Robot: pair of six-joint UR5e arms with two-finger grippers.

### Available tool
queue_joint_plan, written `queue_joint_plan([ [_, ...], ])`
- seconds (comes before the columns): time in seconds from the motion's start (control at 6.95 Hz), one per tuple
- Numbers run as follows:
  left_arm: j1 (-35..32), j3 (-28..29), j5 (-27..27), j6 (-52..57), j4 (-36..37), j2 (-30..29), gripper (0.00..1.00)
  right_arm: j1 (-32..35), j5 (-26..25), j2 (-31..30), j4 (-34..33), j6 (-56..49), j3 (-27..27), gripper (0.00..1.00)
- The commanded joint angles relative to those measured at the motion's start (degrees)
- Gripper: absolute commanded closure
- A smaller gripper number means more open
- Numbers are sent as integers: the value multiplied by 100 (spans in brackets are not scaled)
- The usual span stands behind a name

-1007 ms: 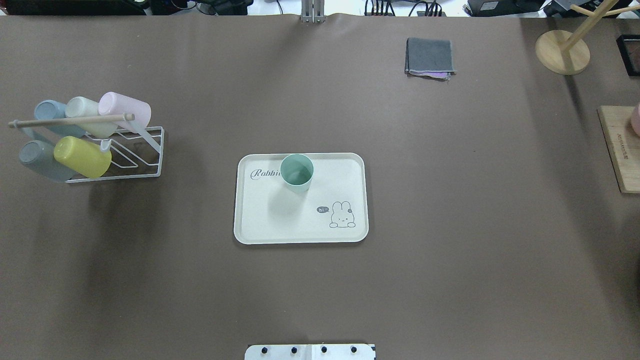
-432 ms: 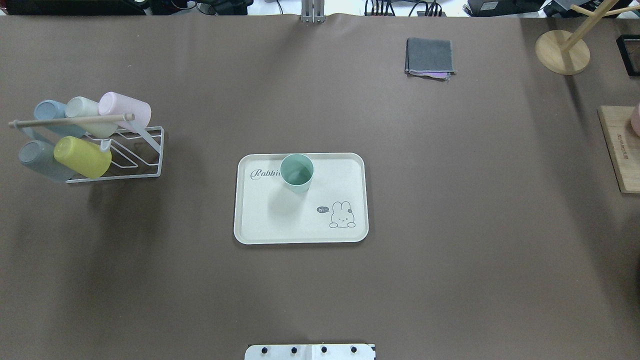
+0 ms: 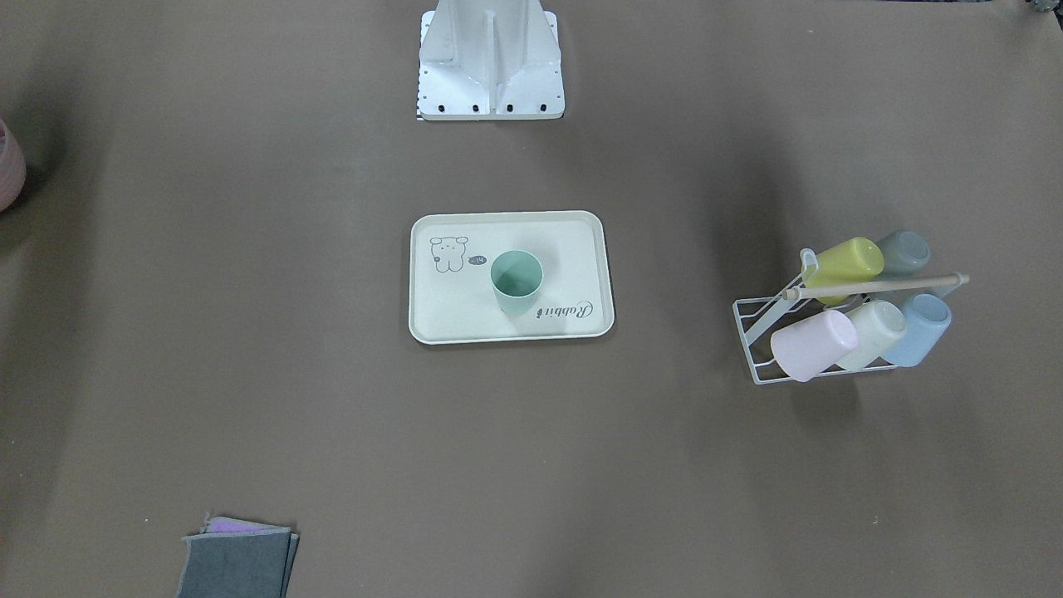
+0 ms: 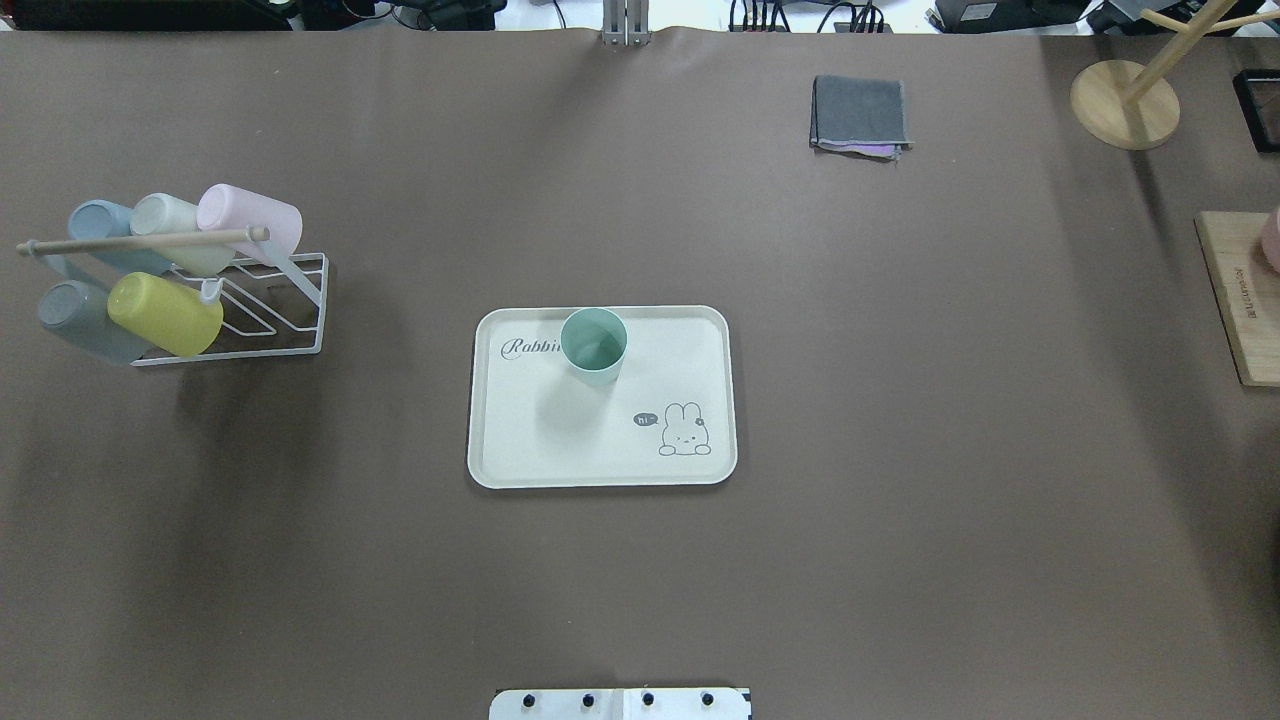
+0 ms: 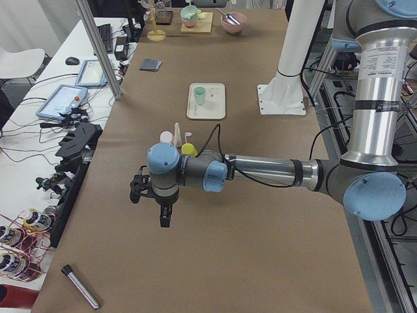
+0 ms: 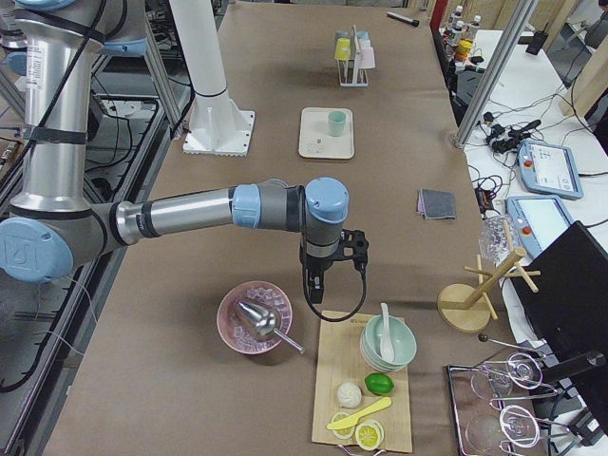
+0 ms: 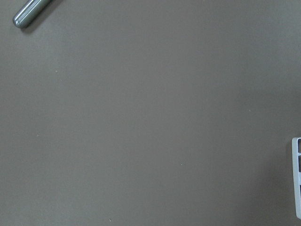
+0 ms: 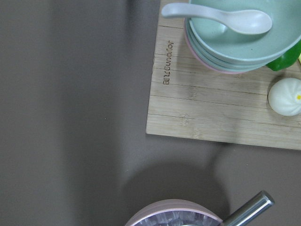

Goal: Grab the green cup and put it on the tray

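The green cup [image 4: 594,345] stands upright and open end up on the cream tray [image 4: 560,440], near its far edge by the "Rabbit" print; it also shows in the front view [image 3: 516,282] on the tray [image 3: 440,320]. No gripper is near it. My left gripper [image 5: 161,218] hangs over bare table far to the left, seen only in the exterior left view. My right gripper [image 6: 313,290] hangs far to the right, between a pink bowl and a wooden board. I cannot tell whether either is open or shut.
A white wire rack [image 4: 250,310] at the left holds several cups, among them a yellow-green one [image 4: 165,313] and a grey one [image 4: 75,315]. A folded grey cloth [image 4: 860,112] lies far right. A wooden board [image 4: 1235,300] and a stand base [image 4: 1124,103] sit at the right edge.
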Motion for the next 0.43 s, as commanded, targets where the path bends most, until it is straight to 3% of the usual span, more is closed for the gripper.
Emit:
queue_joint_plan([
  [0.0, -83, 117, 1, 162, 1, 27, 2, 0, 0, -8, -3, 0, -7, 0],
  [0.29, -162, 117, 1, 171, 1, 45, 2, 0, 0, -8, -11, 0, 1, 0],
])
